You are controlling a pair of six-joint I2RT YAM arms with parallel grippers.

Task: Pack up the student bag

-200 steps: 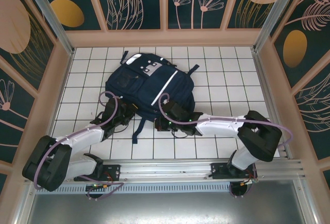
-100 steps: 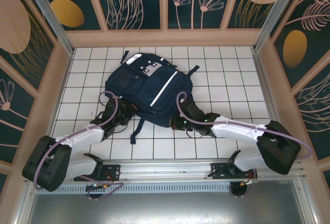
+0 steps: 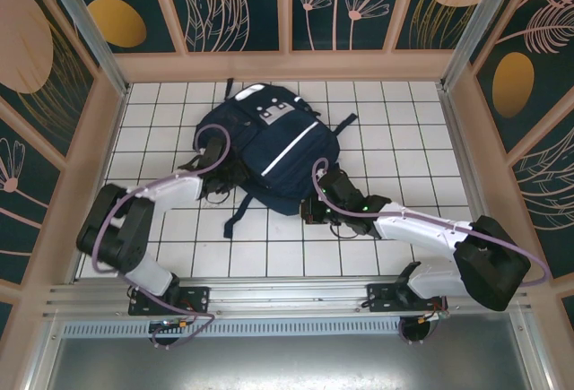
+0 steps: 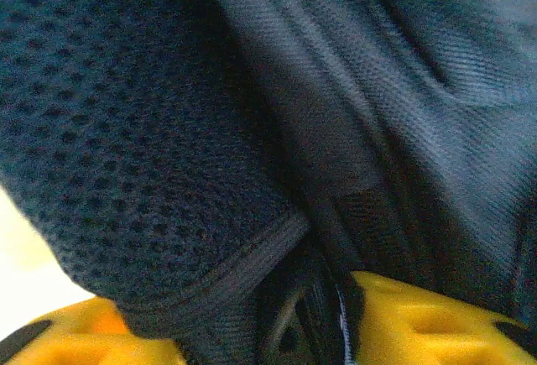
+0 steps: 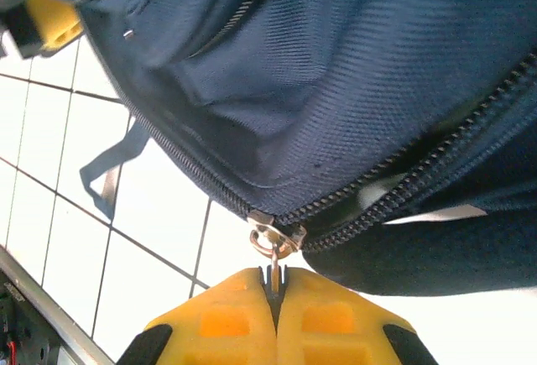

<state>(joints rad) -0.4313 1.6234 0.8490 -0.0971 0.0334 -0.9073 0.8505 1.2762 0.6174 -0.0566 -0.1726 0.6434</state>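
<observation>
- Since a second ago: shifted the student bag (image 3: 269, 143) toward the far edge of the counter (image 3: 404, 121) and turned it slightly; lying flat, mid-counter.
- Swung the left end effector (image 3: 215, 173) up to the bag's side facing the counter's left edge; jaws now parted, mesh fabric (image 4: 126, 130) between them.
- Kept the right end effector (image 5: 274, 285) clamped on the zipper pull (image 5: 275, 239) at the bag's near-right corner.
- Probably mid-zipping: zip gaping beside the slider, closing unfinished.
- Counted: one bag, two arms, one zipper pull.
</observation>
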